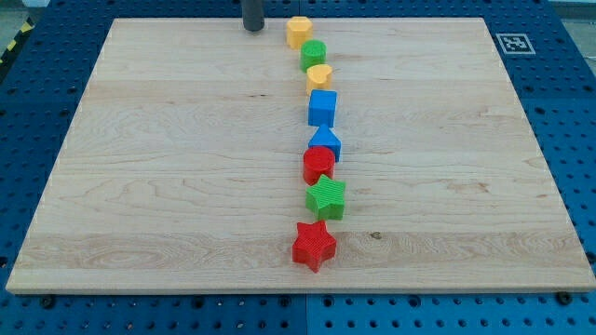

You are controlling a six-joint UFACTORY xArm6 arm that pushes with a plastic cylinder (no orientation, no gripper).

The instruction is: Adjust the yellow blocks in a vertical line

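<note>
My tip (253, 28) has no jaws to open or shut; yellow hexagon (298, 32) sits just to its right, yellow heart (319, 75) farther right, lower.

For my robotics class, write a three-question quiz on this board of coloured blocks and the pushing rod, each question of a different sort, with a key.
1. True or false: my tip touches the yellow hexagon block.
2. Which block lies between the two yellow blocks? A) blue cube B) green round block C) red star
3. Fill in: the block nearest the view's bottom is the ____ star.

Key
1. False: my tip stands apart, to the view's left of the yellow hexagon block.
2. B: the green round block sits between it and the yellow rounded block.
3. Red: the red star, below the green star.
</note>
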